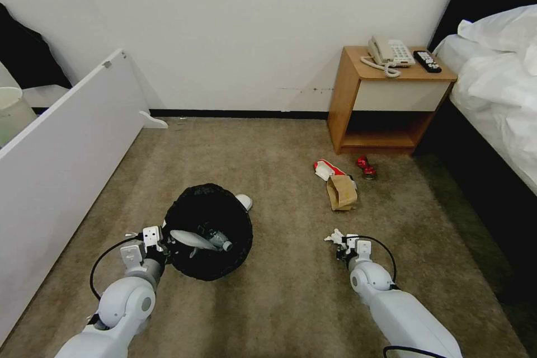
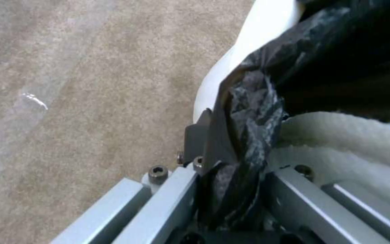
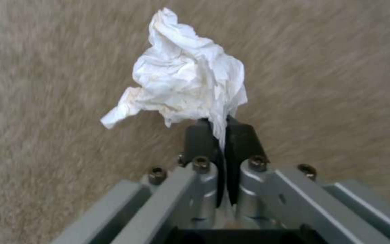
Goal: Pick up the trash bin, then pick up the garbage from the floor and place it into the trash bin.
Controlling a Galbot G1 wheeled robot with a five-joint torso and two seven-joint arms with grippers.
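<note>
Beige carpet [image 1: 279, 302] runs to a white wall, and from the head view the left tool [image 1: 162, 243] holds the trash bin [image 1: 208, 230] by its left rim, a slipper [image 1: 193, 239] and small bottle [image 1: 219, 243] inside, while the right tool [image 1: 338, 239] carries crumpled white paper [image 1: 334, 235] short of the brown paper bag [image 1: 342, 192], red-white packet [image 1: 326, 169] and red can [image 1: 365, 166] by the nightstand [image 1: 386, 100]. Left wrist view: that tool is clenched on the bin's black bag-lined rim [image 2: 244, 112], fleecy slipper [image 2: 353, 142] beside it. Right wrist view: its tool [image 3: 220, 134] is pinched shut on the paper [image 3: 186, 78] above the carpet.
</note>
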